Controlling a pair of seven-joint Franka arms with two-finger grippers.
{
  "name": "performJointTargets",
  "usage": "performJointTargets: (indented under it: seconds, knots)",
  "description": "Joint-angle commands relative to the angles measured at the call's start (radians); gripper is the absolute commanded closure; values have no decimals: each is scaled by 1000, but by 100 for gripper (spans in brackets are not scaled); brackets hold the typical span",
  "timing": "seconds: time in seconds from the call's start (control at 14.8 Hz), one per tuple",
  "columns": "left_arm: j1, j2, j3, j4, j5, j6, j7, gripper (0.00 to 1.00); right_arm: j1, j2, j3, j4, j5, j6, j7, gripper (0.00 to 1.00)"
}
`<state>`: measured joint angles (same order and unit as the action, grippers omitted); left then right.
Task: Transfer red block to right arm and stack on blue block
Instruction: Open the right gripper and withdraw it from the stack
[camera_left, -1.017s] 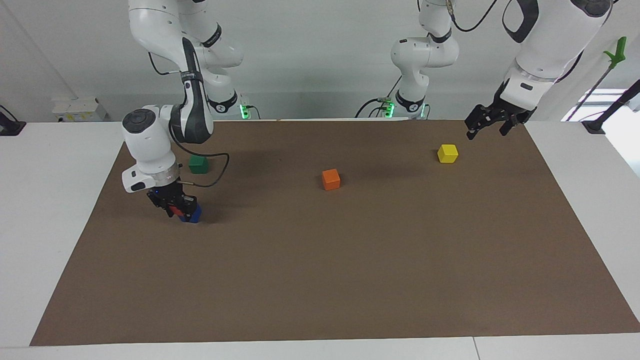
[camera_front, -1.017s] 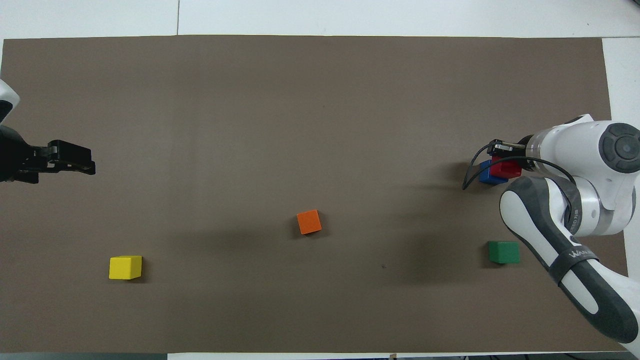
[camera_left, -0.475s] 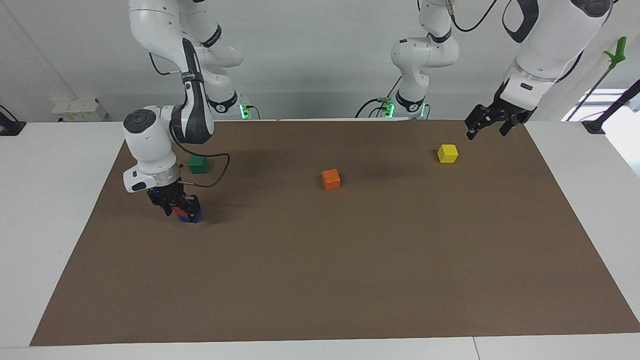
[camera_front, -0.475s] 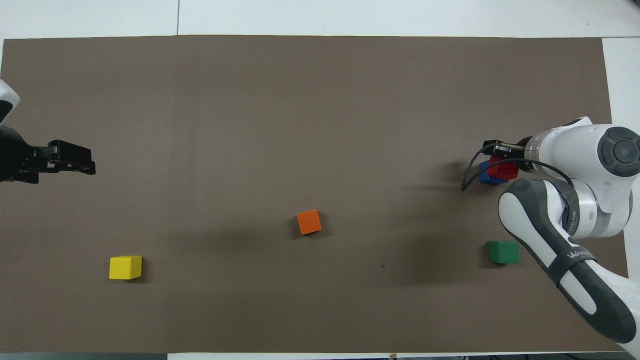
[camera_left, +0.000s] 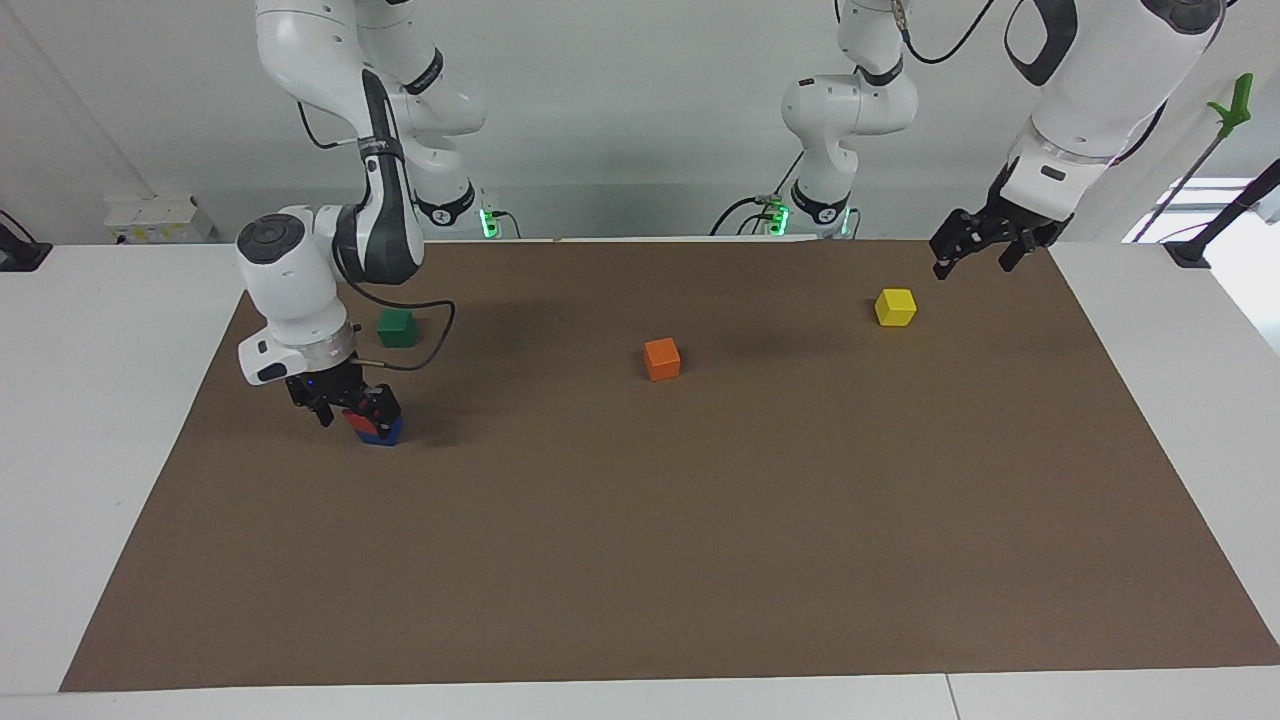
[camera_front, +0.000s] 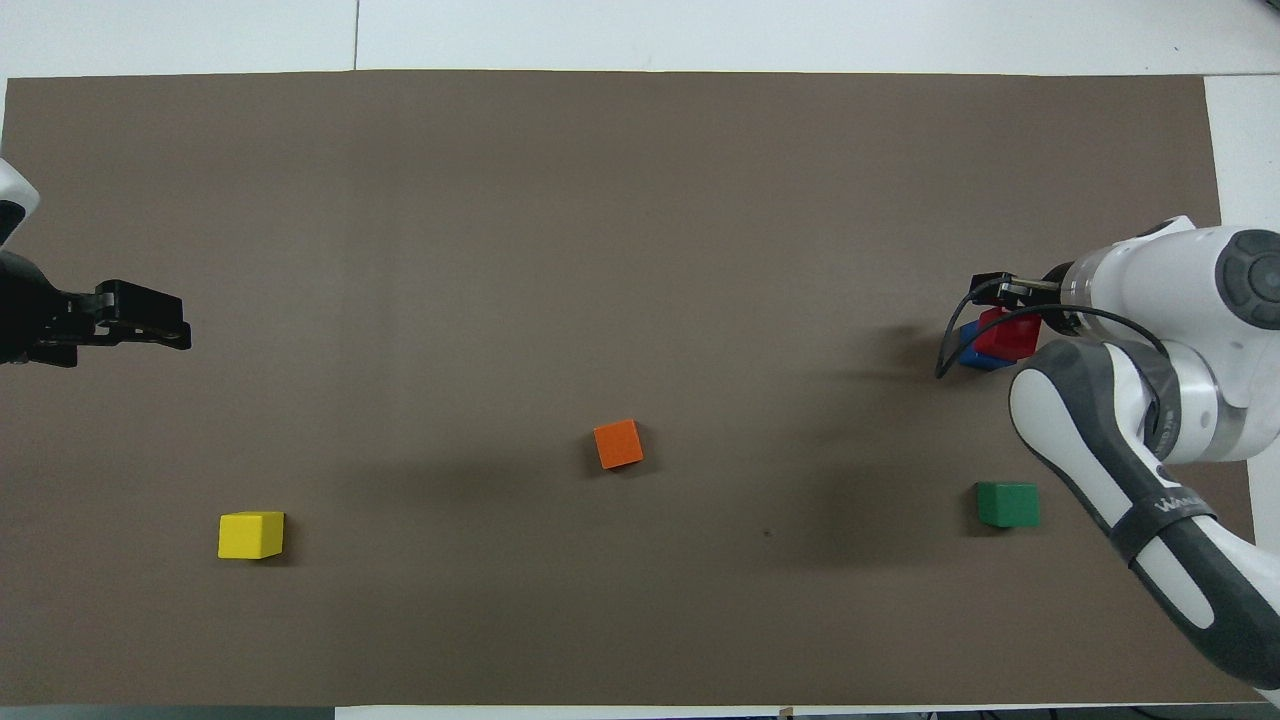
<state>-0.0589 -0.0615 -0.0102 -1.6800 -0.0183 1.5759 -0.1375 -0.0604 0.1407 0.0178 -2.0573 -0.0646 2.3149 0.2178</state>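
Note:
The red block (camera_left: 357, 421) rests on the blue block (camera_left: 387, 434) on the brown mat, toward the right arm's end of the table. In the overhead view the red block (camera_front: 1008, 336) covers most of the blue block (camera_front: 972, 357). My right gripper (camera_left: 352, 408), with a blue light at its wrist, is down around the red block; its hold does not show. My left gripper (camera_left: 972, 256) is open and empty, raised over the mat's edge at the left arm's end, and waits there. It also shows in the overhead view (camera_front: 150, 324).
A green block (camera_left: 396, 327) lies nearer to the robots than the stack. An orange block (camera_left: 662, 358) lies mid-mat. A yellow block (camera_left: 895, 306) lies below the left gripper's reach. The mat (camera_left: 700, 560) spans the table.
The right gripper brought the red block fully over the blue block, and its wrist has shifted slightly up and toward the right arm's end. The left arm has not moved.

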Motion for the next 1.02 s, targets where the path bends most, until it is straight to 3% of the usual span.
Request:
performJointTargets:
  seconds: [0.0,0.41,0.75,0.95]
  knots:
    - [7,-17,-1,-10,-11,-10,4,0,-22,-27,13,193,8,-272,-147,0]
    - [7,-17,-1,-10,-9,-10,4,0,-26,-165,18,307,14,-544,-247,0]
    - [7,-17,-1,-10,-11,-10,4,0,-27,-173,14,468,65,-917,-258,0]
    - [7,-17,-1,-10,-11,-10,4,0,-41,-176,10,474,68,-931,-262,0]
